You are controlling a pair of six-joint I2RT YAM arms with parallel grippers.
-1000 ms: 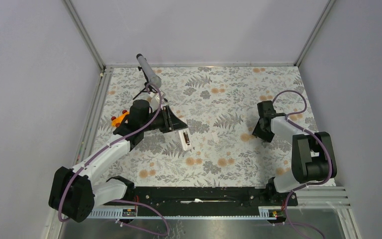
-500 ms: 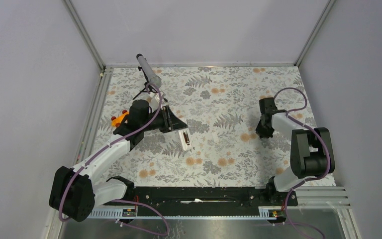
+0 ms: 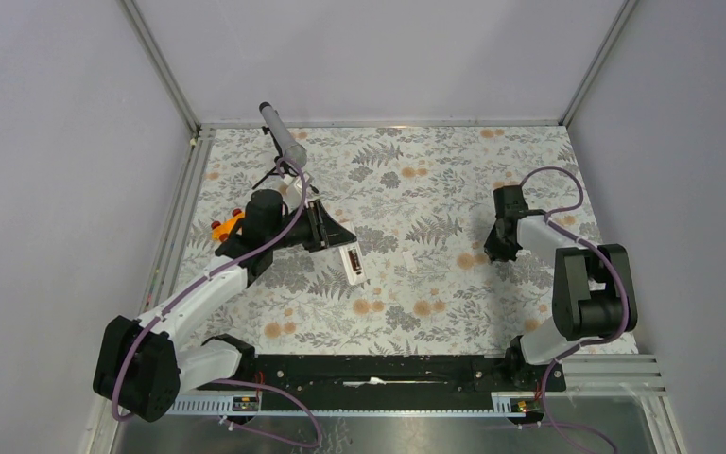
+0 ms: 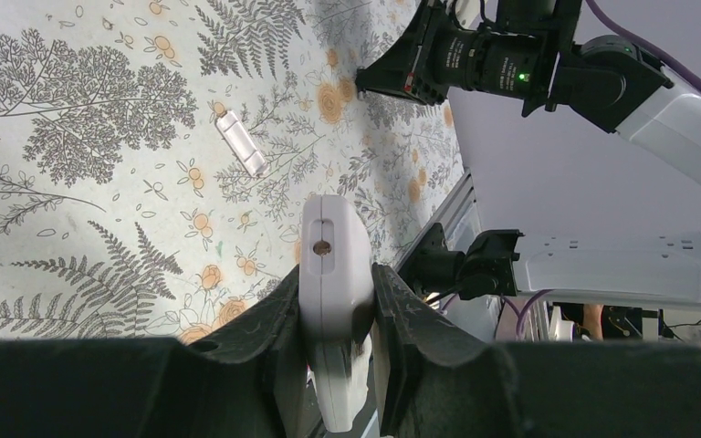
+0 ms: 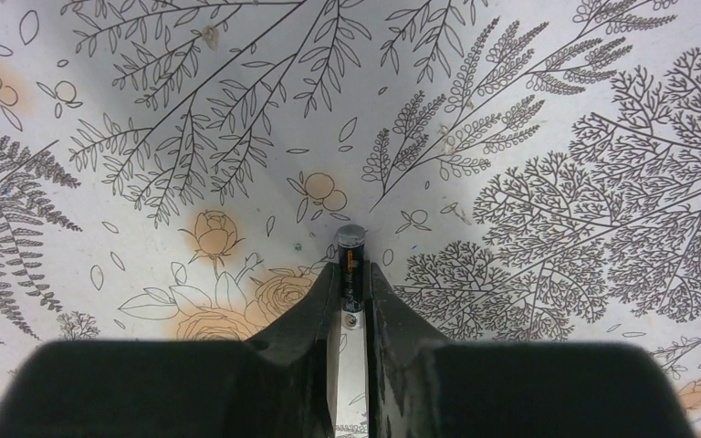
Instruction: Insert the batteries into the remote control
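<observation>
My left gripper [image 3: 338, 244] is shut on the white remote control [image 3: 352, 265] and holds it off the table, left of centre. In the left wrist view the remote [image 4: 332, 265] sits edge-on between the fingers [image 4: 265, 328]. My right gripper [image 3: 498, 250] is low over the mat at the right. In the right wrist view it [image 5: 350, 276] is shut on one slim dark battery [image 5: 350, 251], whose metal tip pokes out past the fingertips just above the mat. The second battery is already in the remote's open compartment.
A small flat white piece [image 4: 241, 142] lies on the flowered mat between the two arms. An orange toy car [image 3: 227, 227] sits behind the left arm. A grey tube on a black tripod [image 3: 282, 137] stands at the back left.
My right gripper has shifted a little to the right and back, staying low over the mat with the battery. The left arm and remote have not moved.
</observation>
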